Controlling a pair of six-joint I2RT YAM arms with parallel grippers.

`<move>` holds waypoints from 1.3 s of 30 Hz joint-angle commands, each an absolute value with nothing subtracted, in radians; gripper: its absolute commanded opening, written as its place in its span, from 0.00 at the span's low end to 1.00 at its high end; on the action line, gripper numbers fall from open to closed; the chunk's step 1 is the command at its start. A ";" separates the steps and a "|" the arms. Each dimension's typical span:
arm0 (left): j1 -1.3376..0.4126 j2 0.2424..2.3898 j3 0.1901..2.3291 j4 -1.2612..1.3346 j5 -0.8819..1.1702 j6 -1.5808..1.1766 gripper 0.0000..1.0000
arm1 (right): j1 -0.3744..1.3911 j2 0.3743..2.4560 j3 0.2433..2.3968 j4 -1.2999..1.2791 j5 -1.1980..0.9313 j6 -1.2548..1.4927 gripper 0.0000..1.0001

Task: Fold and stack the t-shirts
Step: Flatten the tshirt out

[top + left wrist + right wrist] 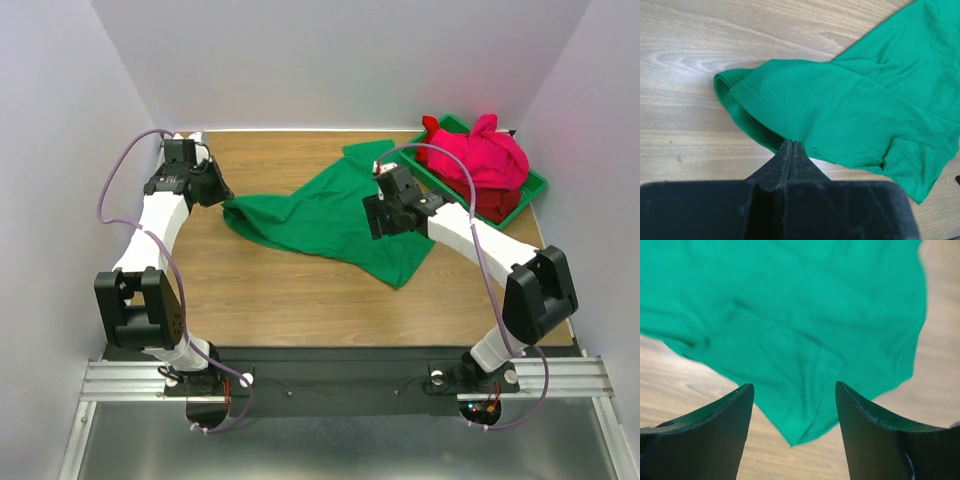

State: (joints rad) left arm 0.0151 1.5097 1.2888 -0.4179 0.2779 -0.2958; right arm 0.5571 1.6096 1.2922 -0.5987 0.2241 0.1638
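Green shirt (325, 215) (850, 110) (790, 315) lies crumpled mid-table (280, 290). The left claw (222, 197) (791, 145), fingers pressed together, pinches the shirt's left hem. The right claw (385, 215) (795, 390) hovers wide apart over its right side. Pink shirt (480, 155) and red shirt (497, 203) sit heaped in a bin (537, 186), far right.

Your left arm (160, 215) reaches forward and bends inward, and your left gripper (791, 143) has its fingers pressed flat together, their tips pinching the green t-shirt (850, 115) hem. Your right arm (470, 235) stretches forward-left, right gripper (793, 386) aimed downward, fingers spread wide.
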 commanded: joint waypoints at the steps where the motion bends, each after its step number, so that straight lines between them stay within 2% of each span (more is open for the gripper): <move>1: 0.020 1.480 1.258 -0.380 0.305 -0.278 0.00 | 0.558 1.555 1.212 -0.565 0.206 0.233 0.72; 20: 0.020 1.496 1.184 -0.353 0.302 -0.256 0.00 | 0.471 1.680 1.063 -0.344 0.115 0.388 0.72; 39: 0.020 1.488 1.155 -0.367 0.284 -0.249 0.00 | 0.440 1.767 1.150 -0.313 0.155 0.377 0.72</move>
